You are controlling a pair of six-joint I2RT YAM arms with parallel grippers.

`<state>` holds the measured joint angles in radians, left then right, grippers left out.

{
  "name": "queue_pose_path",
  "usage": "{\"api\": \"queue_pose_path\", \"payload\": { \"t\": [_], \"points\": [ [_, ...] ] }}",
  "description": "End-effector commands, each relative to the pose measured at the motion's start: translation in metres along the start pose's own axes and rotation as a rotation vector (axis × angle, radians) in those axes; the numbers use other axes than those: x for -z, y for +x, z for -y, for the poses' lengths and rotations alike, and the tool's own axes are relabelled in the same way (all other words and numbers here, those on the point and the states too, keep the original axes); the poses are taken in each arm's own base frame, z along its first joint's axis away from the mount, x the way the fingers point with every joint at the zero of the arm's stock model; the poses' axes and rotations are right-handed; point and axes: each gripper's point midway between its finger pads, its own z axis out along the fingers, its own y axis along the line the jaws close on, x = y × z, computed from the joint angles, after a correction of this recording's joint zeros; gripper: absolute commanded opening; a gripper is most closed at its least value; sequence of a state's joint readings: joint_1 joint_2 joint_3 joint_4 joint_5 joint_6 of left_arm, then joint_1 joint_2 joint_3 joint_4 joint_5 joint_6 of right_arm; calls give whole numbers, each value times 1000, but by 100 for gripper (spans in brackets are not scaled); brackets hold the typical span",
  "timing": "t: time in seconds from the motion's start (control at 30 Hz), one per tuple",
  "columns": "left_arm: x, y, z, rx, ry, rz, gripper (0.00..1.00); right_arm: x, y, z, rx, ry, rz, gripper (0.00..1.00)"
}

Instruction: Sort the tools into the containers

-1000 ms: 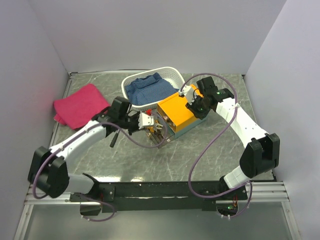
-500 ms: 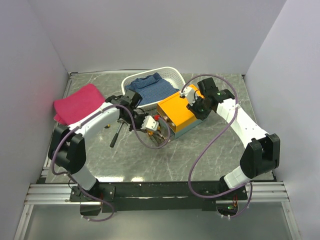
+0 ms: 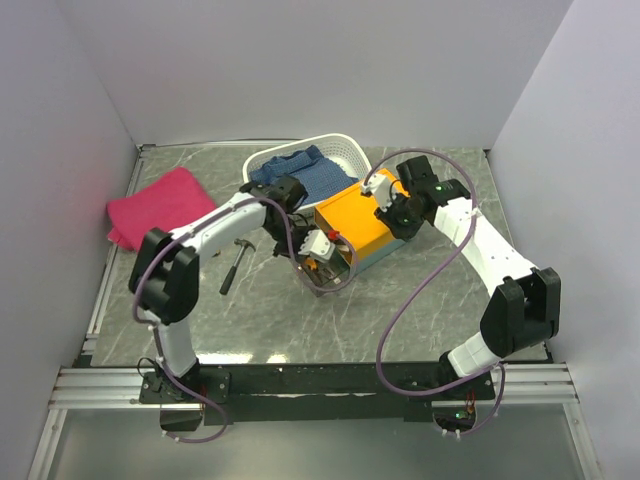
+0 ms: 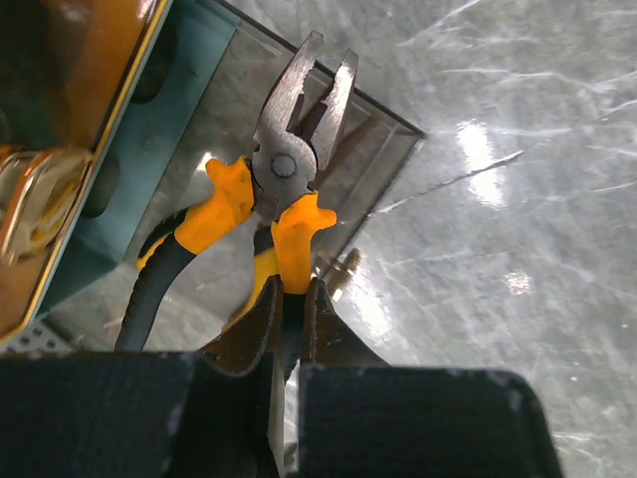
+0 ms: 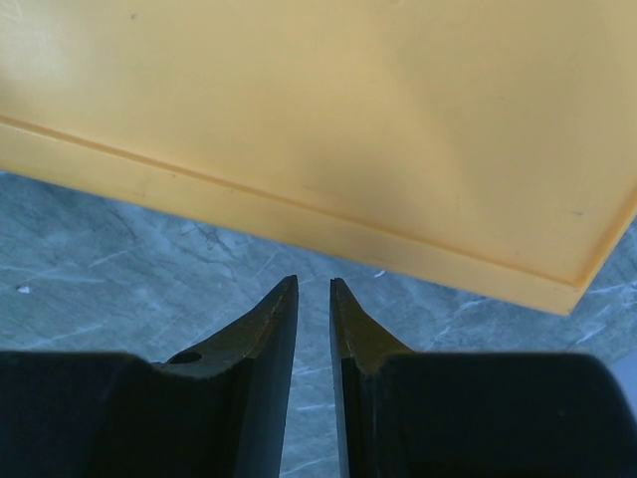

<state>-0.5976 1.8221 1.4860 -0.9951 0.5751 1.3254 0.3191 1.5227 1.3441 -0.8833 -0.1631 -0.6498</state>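
Top external: the orange-yellow box (image 3: 356, 222) sits mid-table, angled, just in front of a white basket (image 3: 346, 144) that holds a blue cloth (image 3: 295, 176). The left arm reaches across, and the left gripper (image 3: 322, 246) is at the box's near-left end. What it holds is too small to read here. The right gripper (image 3: 386, 215) is at the box's far-right edge, at lid height. I cannot tell if it touches. A hammer (image 3: 232, 268) lies flat on the marble table (image 3: 300, 322) left of the box, apart from it, under the left forearm. A pink cloth (image 3: 160, 208) lies at the far left.

Left wrist: the fingers (image 4: 257, 324) are pressed together on one orange-and-black handle of the pliers (image 4: 287, 167), and the other handle hangs free to the left. The pliers' nose is slightly parted and points away from the camera. The pliers are over the clear drawer (image 4: 376, 134), which is pulled out from the box's teal base (contact with the drawer floor is not readable). The orange lid edge shows at the upper left.

Right wrist: the fingers (image 5: 271, 321) stand a narrow slit apart with nothing between them, and table shows through the gap. The flat orange lid fills the upper frame, one corner at the right. The fingertips are just short of its edge.
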Motion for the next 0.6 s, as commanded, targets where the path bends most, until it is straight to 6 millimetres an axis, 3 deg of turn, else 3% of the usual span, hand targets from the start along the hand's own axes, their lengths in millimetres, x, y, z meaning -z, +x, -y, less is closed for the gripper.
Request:
{"api": "queue_pose_path", "payload": {
  "t": [0.0, 0.13, 0.27, 0.43, 0.5, 0.57],
  "points": [
    [-3, -5, -8, -29, 43, -23, 5, 14, -2, 6, 8, 39, 44, 27],
    [-12, -1, -20, -33, 40, -43, 7, 13, 2, 6, -3, 35, 39, 27],
    [-16, 1, -28, -13, 18, -57, 40, 13, 4, 7, -8, 33, 37, 27],
    [-8, -9, -29, -11, -38, -19, 68, 11, 1, 9, -11, 28, 39, 27],
    [-3, -15, -29, 10, -72, 15, 70, 12, -3, 12, -10, 29, 43, 27],
    [14, -27, -39, 36, -158, 66, 69, 11, -6, 15, -13, 32, 47, 27]
  ]
}}
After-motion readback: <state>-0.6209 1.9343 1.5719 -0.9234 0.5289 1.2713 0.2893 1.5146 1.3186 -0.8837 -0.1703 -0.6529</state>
